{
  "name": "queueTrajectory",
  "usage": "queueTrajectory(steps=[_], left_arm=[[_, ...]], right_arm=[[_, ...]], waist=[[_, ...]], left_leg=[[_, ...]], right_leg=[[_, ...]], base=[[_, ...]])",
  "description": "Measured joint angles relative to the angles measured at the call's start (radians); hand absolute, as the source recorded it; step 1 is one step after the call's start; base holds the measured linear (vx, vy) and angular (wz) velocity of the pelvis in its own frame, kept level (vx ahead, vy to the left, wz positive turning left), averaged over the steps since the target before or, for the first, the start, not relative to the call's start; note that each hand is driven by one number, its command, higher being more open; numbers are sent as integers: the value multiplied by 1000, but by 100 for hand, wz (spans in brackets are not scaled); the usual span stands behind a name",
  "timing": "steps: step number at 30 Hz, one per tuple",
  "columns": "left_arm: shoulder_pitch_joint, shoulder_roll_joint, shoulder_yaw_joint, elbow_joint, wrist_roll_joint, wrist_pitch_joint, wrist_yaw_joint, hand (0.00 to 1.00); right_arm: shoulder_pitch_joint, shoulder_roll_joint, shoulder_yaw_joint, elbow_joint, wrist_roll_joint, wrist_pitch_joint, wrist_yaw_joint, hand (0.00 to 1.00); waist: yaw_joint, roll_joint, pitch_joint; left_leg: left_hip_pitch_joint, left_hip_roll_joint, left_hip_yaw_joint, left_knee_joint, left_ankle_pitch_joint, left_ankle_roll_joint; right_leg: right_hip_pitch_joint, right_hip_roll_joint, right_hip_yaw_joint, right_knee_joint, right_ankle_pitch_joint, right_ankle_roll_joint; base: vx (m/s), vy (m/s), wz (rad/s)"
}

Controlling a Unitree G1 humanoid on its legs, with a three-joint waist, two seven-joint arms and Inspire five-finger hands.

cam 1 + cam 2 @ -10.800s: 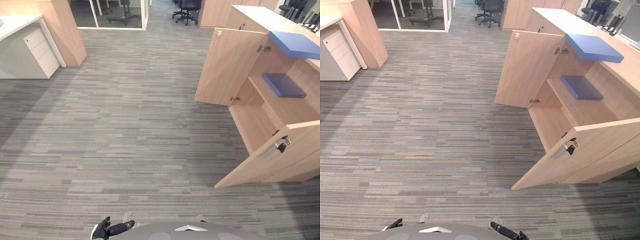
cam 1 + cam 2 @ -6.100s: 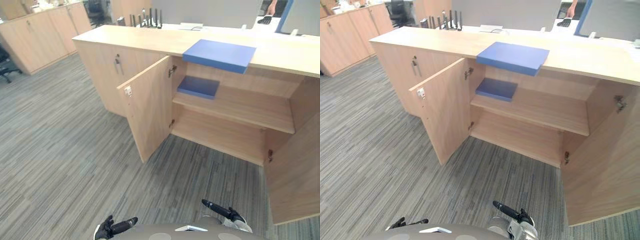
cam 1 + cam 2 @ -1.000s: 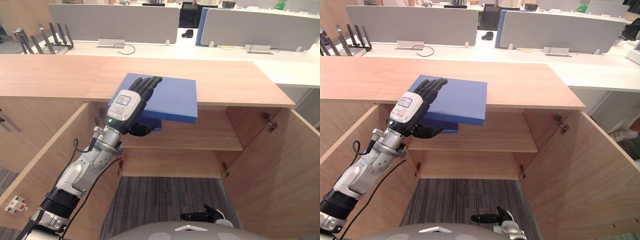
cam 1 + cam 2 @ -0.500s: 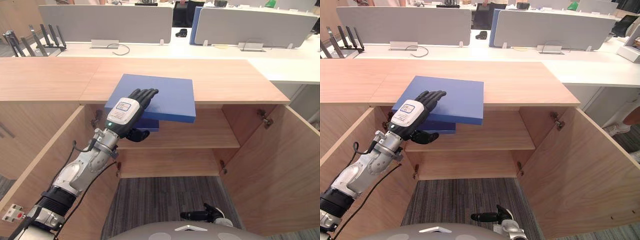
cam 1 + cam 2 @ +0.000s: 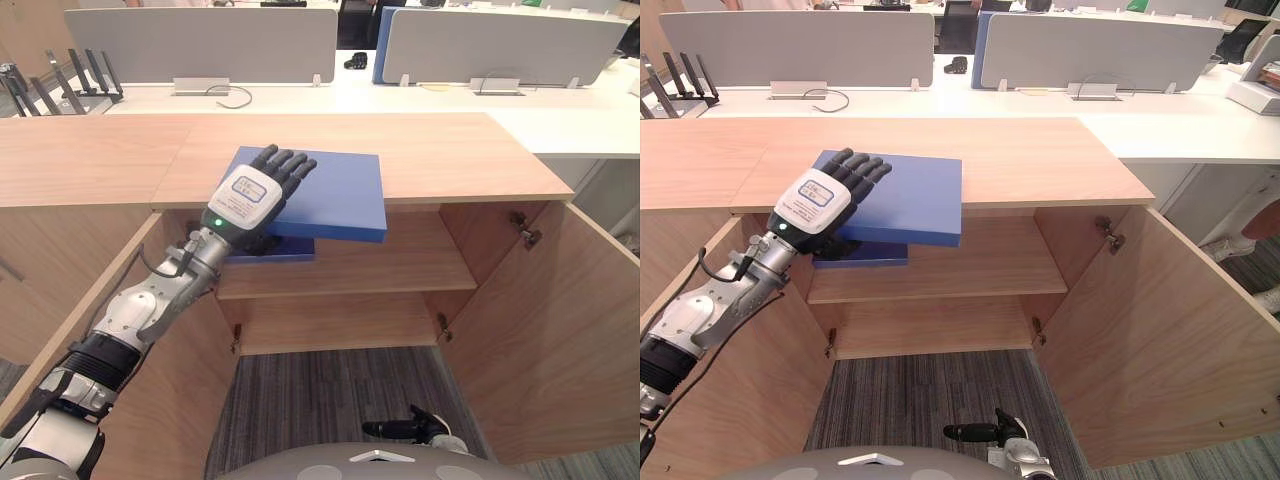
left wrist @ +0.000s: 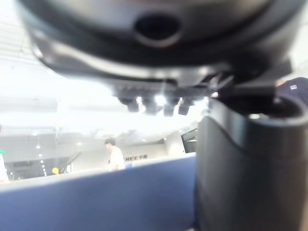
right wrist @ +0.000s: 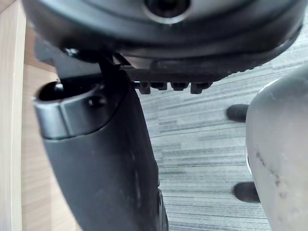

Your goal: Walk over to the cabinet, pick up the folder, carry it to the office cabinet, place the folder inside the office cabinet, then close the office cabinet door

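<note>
Where overhanging light wooden cabinet top (image 5: pixel 450 160), found flat blue folder (image 5: pixel 335 195) under open dark left hand (image 5: pixel 245 195), thumb beneath. Noted folder stretching rightward from hand toward frame centre.

Left door (image 5: pixel 185 400) and right door (image 5: pixel 540 350) stand wide. Shelf (image 5: pixel 410 265) free at centre and right; a folder (image 5: pixel 290 251) occupies its left end, a second folder (image 5: pixel 340 195) overhanging the countertop (image 5: pixel 450 160) above.

Open-plan office, grey divider screens (image 5: pixel 200 40) at 12 o'clock behind long white desks (image 5: pixel 300 95), light-wood cabinet (image 5: pixel 400 265) at centre under a wide counter (image 5: pixel 450 160), its doors (image 5: pixel 540 340) standing open; striped grey carpet (image 5: pixel 330 390) at 6 o'clock
</note>
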Motion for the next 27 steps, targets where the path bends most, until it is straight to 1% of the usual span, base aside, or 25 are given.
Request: queueTrajectory(steps=[3,4,7,12,15,20,25,27], left_arm=[[-12,9,0,0,5,9,13,100],[-11,9,0,0,7,9,13,0],[-11,9,-2,0,33,8,13,0],[-8,9,-8,6,34,2,13,0],[-3,0,-8,41,34,1,12,0],[-2,-14,-1,45,34,1,39,0],[1,-26,10,48,36,14,34,0],[4,-43,21,53,34,20,35,0]], right_arm=[[0,0,-8,0,0,0,-1,100],[-1,0,-8,0,-1,0,-2,100],[-2,0,-12,0,-36,0,-4,100],[-3,0,-12,-1,-38,-1,-6,100],[-8,0,-12,-1,-39,-1,-6,100],[-8,-1,-7,-1,-39,-1,-14,100],[-8,-3,-4,-1,-40,0,-14,100],[-8,-3,-4,-1,-41,0,-14,100]], waist=[[-6,2,0],[-8,2,0],[-16,2,0],[-18,2,0],[-19,2,0],[-20,3,1],[-20,1,1],[-18,-1,2]], left_leg=[[0,0,1,0,0,0],[1,0,2,0,0,0],[2,0,6,0,0,0],[4,-1,9,0,1,2],[6,-1,9,0,2,2],[34,-1,16,-21,4,5],[40,-3,21,-35,10,8],[40,-4,20,-35,10,8]], right_leg=[[0,0,0,0,3,-2],[0,0,0,0,4,-3],[0,-1,0,0,8,-5],[0,-2,0,-1,8,-4],[2,-2,0,-1,8,-4],[17,-1,0,-2,8,-4],[14,-2,0,-5,8,-4],[15,-2,-1,-5,8,-4]], base=[[-22,-15,-1],[-40,-22,-3],[-38,-18,-3],[-29,-14,-1],[-10,-9,0],[-7,-3,-3],[-19,-9,-3],[0,0,0]])
